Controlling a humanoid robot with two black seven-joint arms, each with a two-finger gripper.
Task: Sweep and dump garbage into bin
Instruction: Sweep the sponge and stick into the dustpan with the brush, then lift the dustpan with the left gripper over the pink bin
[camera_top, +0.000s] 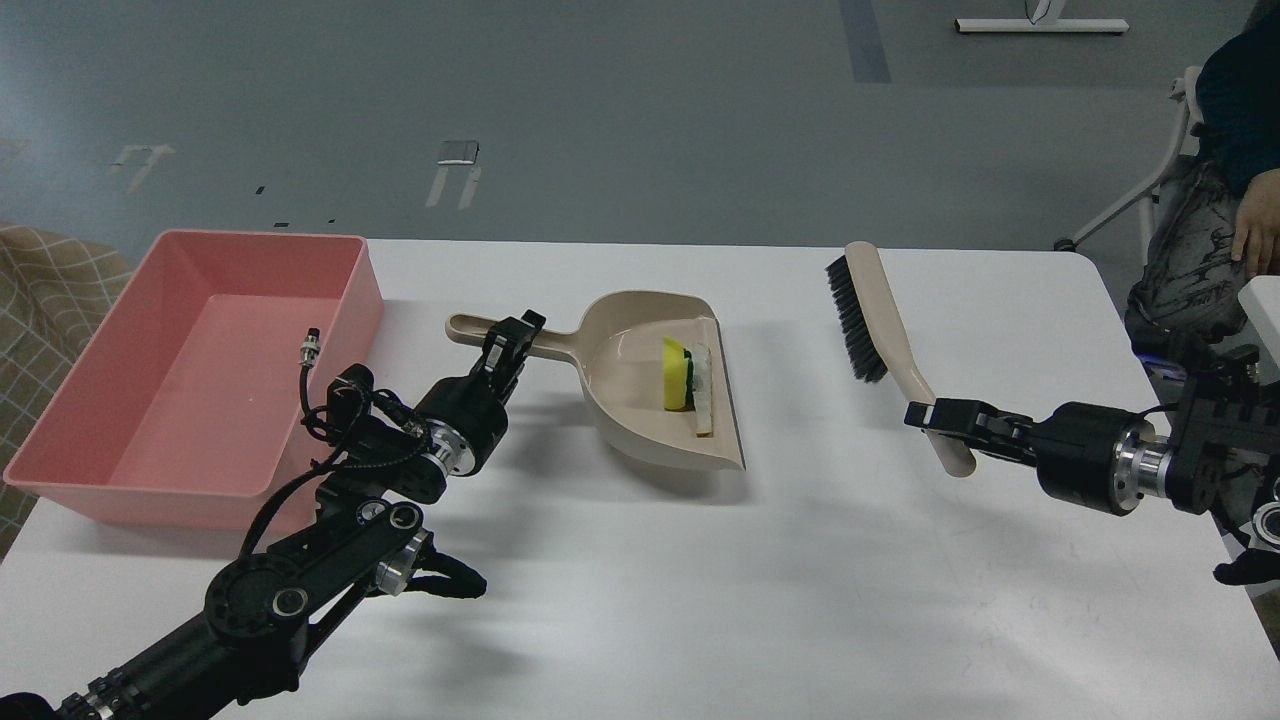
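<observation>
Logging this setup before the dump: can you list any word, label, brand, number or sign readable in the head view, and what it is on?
None: no readable text in this view.
Pink bin: plain walls, no label.
Beige dustpan: no marking visible.
Brush: no marking visible.
Left pincer and right pincer: dark housings, any print too small to read.

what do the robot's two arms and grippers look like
Both arms are black, built of rounded links with silver metal rings at the joints. The left gripper and right gripper are black with two fingers. Loose black cables loop around the left wrist, one ending in a small silver plug.
</observation>
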